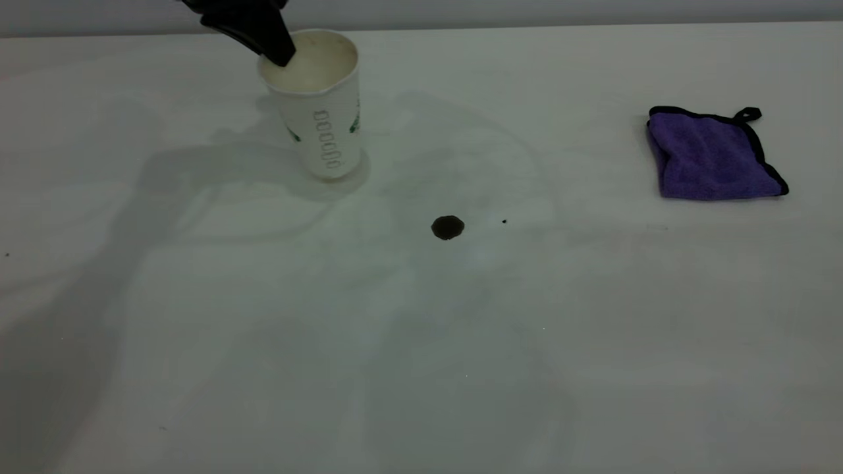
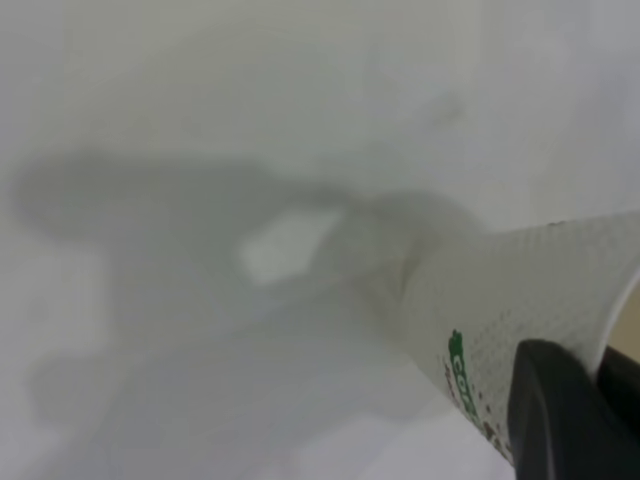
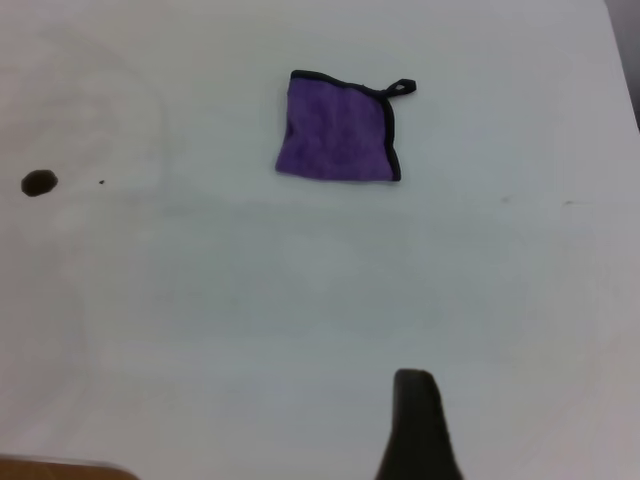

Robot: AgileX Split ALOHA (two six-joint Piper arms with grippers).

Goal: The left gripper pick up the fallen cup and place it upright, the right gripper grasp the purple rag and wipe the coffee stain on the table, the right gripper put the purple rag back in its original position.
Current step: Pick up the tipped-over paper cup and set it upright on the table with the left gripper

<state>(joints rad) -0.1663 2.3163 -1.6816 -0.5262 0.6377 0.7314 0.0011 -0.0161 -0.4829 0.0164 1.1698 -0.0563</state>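
My left gripper (image 1: 280,56) pinches the cup (image 1: 321,112) by its far rim, one finger inside, one outside; the cup stands nearly upright on the table (image 1: 421,368), tilted slightly. It is light, thin paper that dents easily, so I judge a gentle rim grip best. Nearer lies the stain (image 1: 448,228). Well off to the right sits the rag (image 1: 714,157), soft and limp, best pinched mid-fold. My right gripper (image 3: 418,425) hangs above the table short of it; I cannot tell its opening.

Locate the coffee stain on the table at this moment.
In the exterior view the coffee stain sits near the middle of the table, in front and right of the upright cup, left of the purple rag.
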